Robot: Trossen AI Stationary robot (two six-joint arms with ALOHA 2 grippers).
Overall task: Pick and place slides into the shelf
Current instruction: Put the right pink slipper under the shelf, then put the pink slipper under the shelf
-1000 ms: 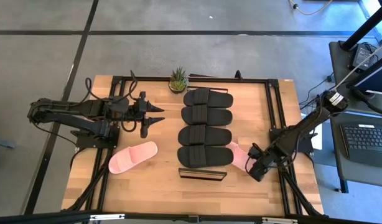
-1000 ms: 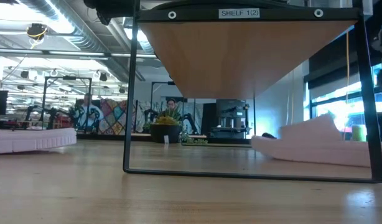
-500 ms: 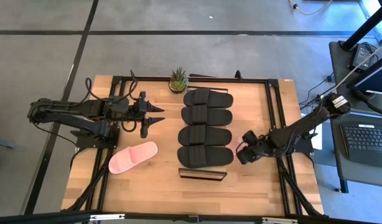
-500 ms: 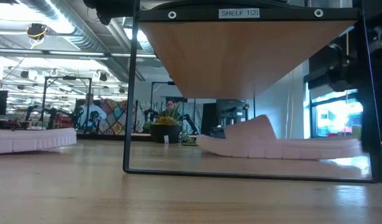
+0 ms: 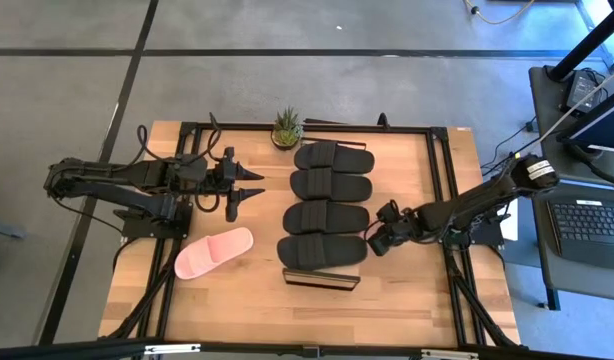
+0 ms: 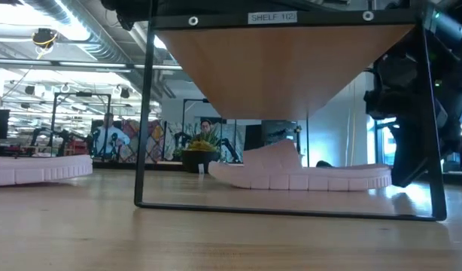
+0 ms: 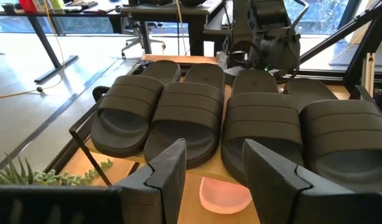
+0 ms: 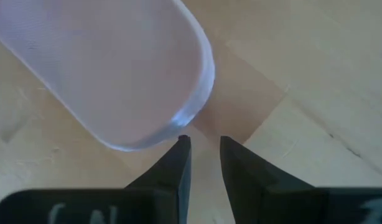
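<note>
Right gripper (image 5: 377, 240) at the shelf's (image 6: 291, 68) right end, jaws nearly closed and empty, pink slide (image 6: 306, 175) under the shelf just past its fingertips (image 8: 178, 165), left gripper (image 5: 249, 185) released, waiting left of the shelf

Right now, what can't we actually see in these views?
- Pink slide under the shelf: in the high view, the plank and black slides cover it; the low view shows its side.
- Right gripper: whether the nearly closed fingers touch that slide.
- Other pink slide: cut by the low view's edge.
</note>
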